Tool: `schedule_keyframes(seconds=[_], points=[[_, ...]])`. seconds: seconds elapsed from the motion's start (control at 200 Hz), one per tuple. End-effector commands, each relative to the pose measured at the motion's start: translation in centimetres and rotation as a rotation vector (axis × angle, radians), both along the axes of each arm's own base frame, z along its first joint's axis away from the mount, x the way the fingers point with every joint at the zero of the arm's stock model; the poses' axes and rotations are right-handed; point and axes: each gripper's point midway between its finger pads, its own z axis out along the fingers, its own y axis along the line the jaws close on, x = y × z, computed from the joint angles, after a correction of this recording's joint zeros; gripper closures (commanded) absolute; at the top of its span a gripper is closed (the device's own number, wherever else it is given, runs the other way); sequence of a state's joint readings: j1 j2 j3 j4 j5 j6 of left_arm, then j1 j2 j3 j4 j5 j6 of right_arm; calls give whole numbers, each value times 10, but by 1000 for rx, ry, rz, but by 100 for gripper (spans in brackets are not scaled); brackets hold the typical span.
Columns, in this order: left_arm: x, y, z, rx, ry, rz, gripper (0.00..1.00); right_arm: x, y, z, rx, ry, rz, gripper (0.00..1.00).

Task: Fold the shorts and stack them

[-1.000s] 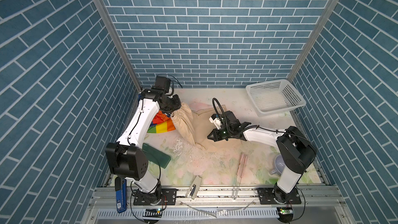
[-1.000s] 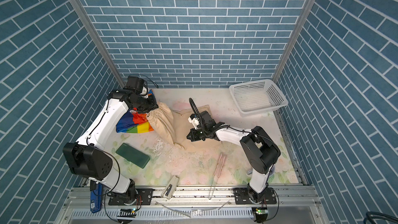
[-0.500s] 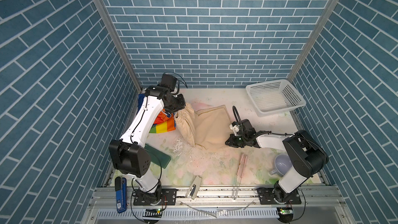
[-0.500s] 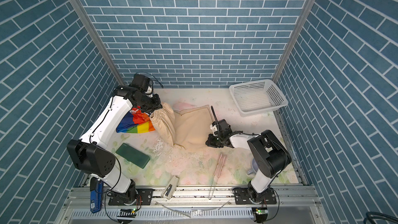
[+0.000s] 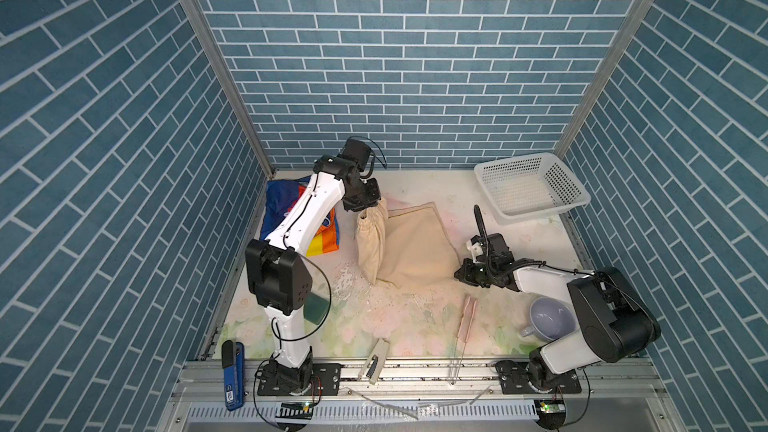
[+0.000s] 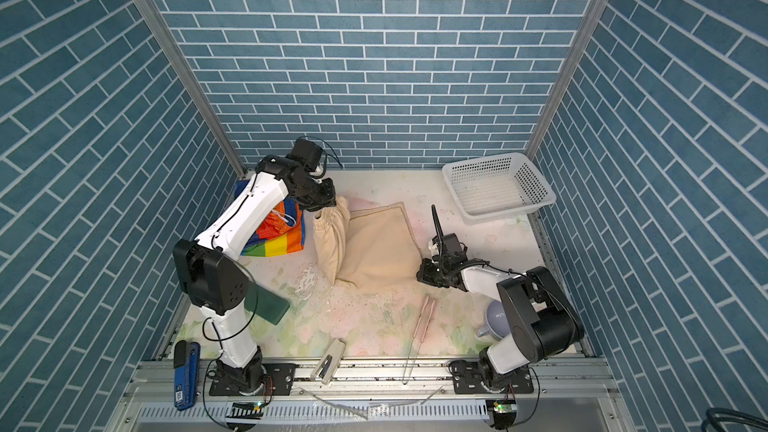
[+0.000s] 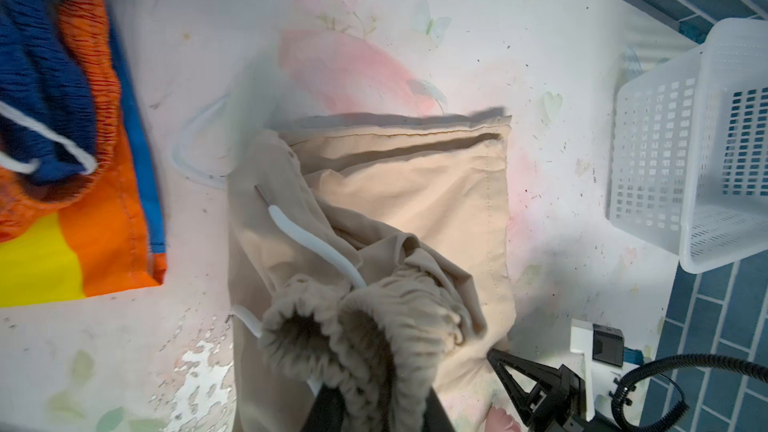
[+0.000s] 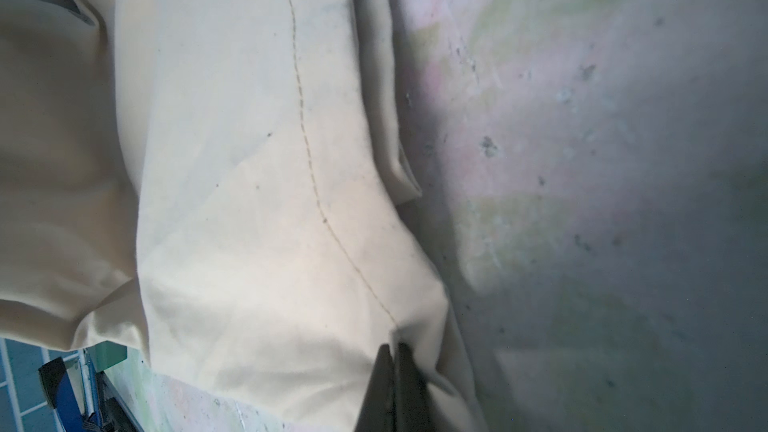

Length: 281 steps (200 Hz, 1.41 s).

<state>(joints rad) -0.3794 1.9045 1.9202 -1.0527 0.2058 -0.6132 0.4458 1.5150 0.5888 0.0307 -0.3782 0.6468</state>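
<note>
The beige shorts (image 5: 409, 247) lie spread in the middle of the mat in both top views (image 6: 374, 247). My left gripper (image 5: 368, 209) pinches their gathered waistband (image 7: 365, 326) and holds that end raised, with the white drawstring (image 7: 316, 243) hanging loose. My right gripper (image 5: 459, 274) is low on the mat, shut on the shorts' right corner (image 8: 392, 363) by the seam. The rainbow-striped shorts (image 5: 324, 238) lie folded at the back left, partly hidden by my left arm.
A white mesh basket (image 5: 532, 193) stands at the back right. A lilac mug (image 5: 548, 320) sits by my right arm's base. A green block (image 5: 316, 309), a stapler (image 5: 376, 361), thin tongs (image 5: 465, 317) and a blue tool (image 5: 232, 374) lie along the front.
My right gripper has pulled the beige corner rightward and toward the front, spreading the cloth flatter. My left gripper has shifted slightly right and back with the waistband.
</note>
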Motion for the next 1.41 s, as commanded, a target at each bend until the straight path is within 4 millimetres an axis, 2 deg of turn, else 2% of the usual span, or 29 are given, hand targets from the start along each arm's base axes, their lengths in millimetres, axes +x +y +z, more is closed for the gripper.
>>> schedule_keyframes(seconds=[0.0, 0.14, 0.225, 0.445, 0.65, 0.8, 0.895, 1.08, 1.25, 1.285, 1.36, 1.4], points=[[10, -30, -6, -76, -15, 28, 76, -9, -11, -11, -49, 16, -11, 100], [22, -67, -26, -192, -27, 77, 74, -8, -10, -7, -40, 2, -5, 100], [26, -83, -41, -217, -14, 93, 68, -9, -12, -6, -45, -8, -2, 100], [33, -114, -72, -216, 22, 101, 63, -12, -20, -3, -80, -35, -1, 100], [36, -139, -92, -225, 51, 94, 61, -12, -26, -1, -103, -51, 0, 100], [36, -152, -98, -227, 59, 83, 63, -12, -28, -3, -107, -48, 0, 100], [35, -160, -98, -233, 63, 71, 71, -12, -27, -5, -103, -47, -1, 100], [32, -172, -94, -236, 58, 53, 70, -11, -26, -11, -100, -35, -2, 100], [28, -180, -100, -255, 86, 39, 70, -12, -27, -13, -104, -30, -3, 100], [27, -180, -98, -252, 86, 30, 67, -12, -27, -12, -103, -33, -4, 100], [24, -177, -92, -221, 71, -3, 52, -12, -29, -12, -110, -36, -5, 100], [20, -173, -88, -191, 65, -26, 47, -13, -29, -13, -115, -36, -5, 100]])
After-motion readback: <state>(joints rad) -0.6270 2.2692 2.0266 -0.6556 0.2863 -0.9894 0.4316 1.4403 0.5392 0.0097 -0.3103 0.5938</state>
